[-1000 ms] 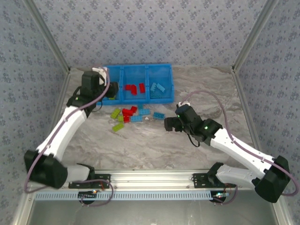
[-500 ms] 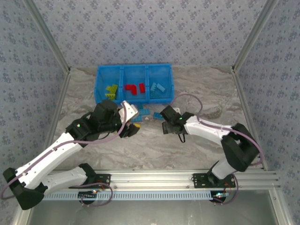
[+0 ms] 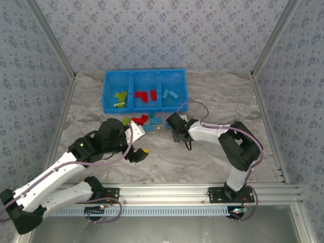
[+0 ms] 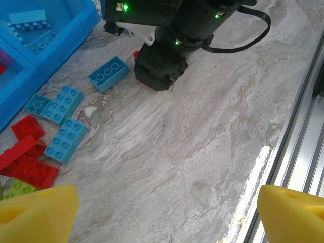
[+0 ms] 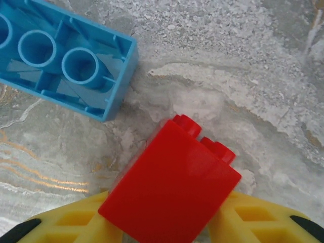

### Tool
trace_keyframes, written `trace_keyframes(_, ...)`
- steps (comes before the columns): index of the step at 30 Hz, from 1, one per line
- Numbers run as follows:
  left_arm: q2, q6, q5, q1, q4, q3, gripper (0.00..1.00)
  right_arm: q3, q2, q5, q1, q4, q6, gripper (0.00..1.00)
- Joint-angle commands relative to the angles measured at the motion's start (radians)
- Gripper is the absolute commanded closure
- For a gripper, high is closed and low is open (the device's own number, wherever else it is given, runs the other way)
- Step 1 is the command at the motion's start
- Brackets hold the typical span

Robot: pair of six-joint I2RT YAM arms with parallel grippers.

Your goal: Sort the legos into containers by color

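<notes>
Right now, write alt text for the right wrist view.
A red brick lies between the open yellow fingers of the right gripper on a marbled table. A light blue brick lies upside down at upper left, apart from it.

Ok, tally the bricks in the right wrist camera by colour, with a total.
red brick: 1, on the table between the right gripper's open fingers
light blue brick: 1, lying studs-down on the table, cut off by the picture's edge
Total: 2
</notes>
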Motion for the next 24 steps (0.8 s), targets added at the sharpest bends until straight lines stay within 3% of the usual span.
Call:
trace_keyframes(1,-0.011,-0.007,0.008,-0.004,0.03,-0.011,0.08,0.023,0.02,-0.007,-0.007,0.024,0.0,0.52)
trace_keyframes(4,-0.011,-0.01,0.009,-0.005,0.034,-0.016,0.07,0.026,0.018,-0.003,-0.013,0.022,0.01,0.24)
trace_keyframes(6,-0.011,-0.01,0.009,-0.007,0.041,-0.018,0.06,0.026,0.016,-0.018,-0.025,0.033,0.013,0.17)
trace_keyframes(8,-0.01,-0.011,0.005,-0.006,0.044,-0.019,0.06,0.026,0.018,-0.04,-0.035,0.054,0.011,0.2)
trace_keyframes(15,-0.009,-0.01,-0.007,-0.006,0.044,-0.027,0.05,0.047,0.06,-0.059,-0.042,0.072,0.006,0.46)
trace_keyframes(24,-0.024,-0.02,-0.004,-0.006,0.068,-0.036,0.04,-0.014,-0.056,-0.002,-0.015,0.061,0.002,0.59)
